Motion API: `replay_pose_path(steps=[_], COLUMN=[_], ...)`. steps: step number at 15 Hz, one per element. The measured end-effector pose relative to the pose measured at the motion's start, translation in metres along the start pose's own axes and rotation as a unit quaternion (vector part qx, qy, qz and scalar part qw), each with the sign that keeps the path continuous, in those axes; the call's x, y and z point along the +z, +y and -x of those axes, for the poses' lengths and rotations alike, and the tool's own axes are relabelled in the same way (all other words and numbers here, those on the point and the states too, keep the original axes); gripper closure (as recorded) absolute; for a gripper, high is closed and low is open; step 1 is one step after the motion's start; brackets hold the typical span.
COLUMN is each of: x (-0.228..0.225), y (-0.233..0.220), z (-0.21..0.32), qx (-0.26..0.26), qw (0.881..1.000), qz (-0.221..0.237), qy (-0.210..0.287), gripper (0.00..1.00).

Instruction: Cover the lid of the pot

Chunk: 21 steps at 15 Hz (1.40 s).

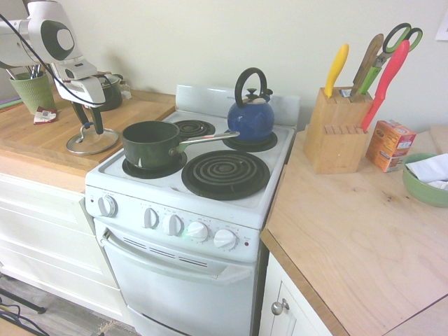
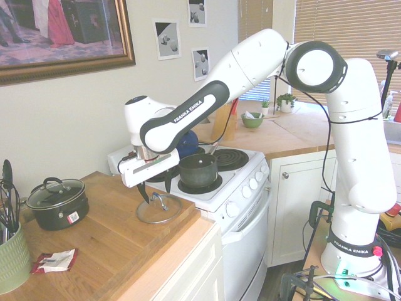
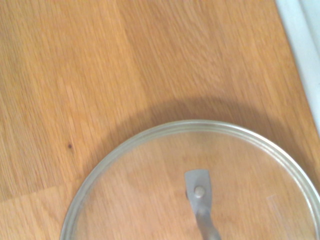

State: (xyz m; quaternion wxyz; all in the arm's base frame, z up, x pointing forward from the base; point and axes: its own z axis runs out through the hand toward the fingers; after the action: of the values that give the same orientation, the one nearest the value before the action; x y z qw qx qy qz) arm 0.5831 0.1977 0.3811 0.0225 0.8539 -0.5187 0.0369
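The lid (image 1: 98,145), clear glass with a silver rim and a small metal handle, lies flat on the wooden counter (image 1: 42,136) left of the stove. It also shows as the lid (image 2: 156,214) and fills the lower wrist view as the lid (image 3: 150,190). My gripper (image 1: 88,122) points down right over it, open, with one finger on each side of the handle; in the second exterior view the gripper (image 2: 156,188) stands the same. The pot (image 1: 150,143), a dark green saucepan with a long silver handle, sits uncovered on the front left burner, to the right of the lid; pot (image 2: 198,170).
A blue kettle (image 1: 250,115) stands on the back right burner by the pot handle's tip. A squat dark pot (image 2: 56,200) with its own lid, a green utensil cup (image 2: 11,257) and a red packet (image 2: 55,260) sit further along the counter. A knife block (image 1: 336,129) is right of the stove.
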Motion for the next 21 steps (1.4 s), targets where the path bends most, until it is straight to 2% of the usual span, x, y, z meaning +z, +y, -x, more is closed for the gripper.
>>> replay_pose_path(steps=[12,21], x=[0.0087,0.0006], y=[0.0038,0.0009], z=[0.0062,0.0001], qx=[0.002,0.008], qw=[1.000,1.000], qz=[0.009,-0.013], qy=[-0.003,-0.001], gripper=[1.00,1.00])
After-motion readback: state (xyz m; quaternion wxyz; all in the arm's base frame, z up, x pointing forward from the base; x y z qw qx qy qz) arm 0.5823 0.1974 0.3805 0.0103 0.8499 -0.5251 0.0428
